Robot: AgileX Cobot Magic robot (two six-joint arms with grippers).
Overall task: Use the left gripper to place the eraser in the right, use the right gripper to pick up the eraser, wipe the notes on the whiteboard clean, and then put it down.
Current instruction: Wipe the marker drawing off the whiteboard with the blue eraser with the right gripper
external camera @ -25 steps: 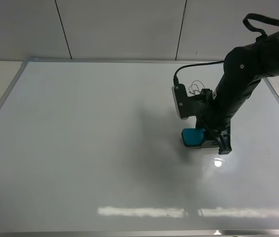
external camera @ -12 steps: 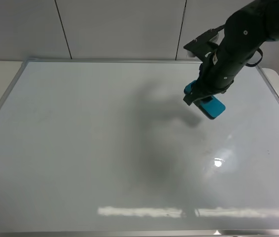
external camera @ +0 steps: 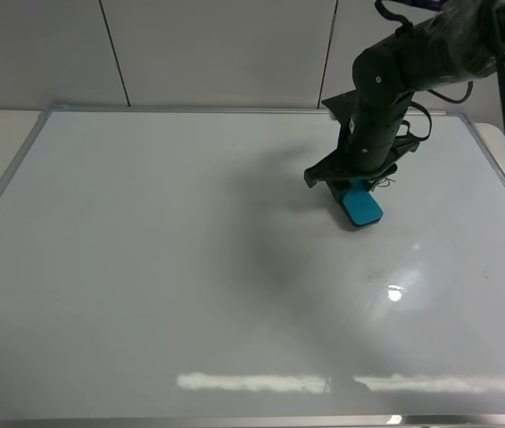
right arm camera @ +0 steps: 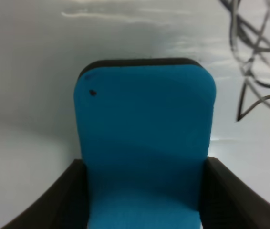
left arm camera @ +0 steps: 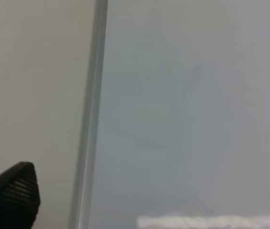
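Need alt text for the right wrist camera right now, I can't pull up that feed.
A teal eraser, clamped between two dark fingers, fills the middle of the view over the glossy whiteboard. The black scribbled notes lie beside its far end, apart from it and not yet wiped.

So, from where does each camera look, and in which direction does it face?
Exterior high: mounted high off the arms, looks down on the whiteboard; shows the right arm and the right hand shut on the eraser.
Left wrist: behind the open left hand, looks down at the board's frame; only two fingertips show.
Right wrist: behind the right hand, looks along it at the eraser near the notes.
Shared: exterior and right wrist both show the eraser.
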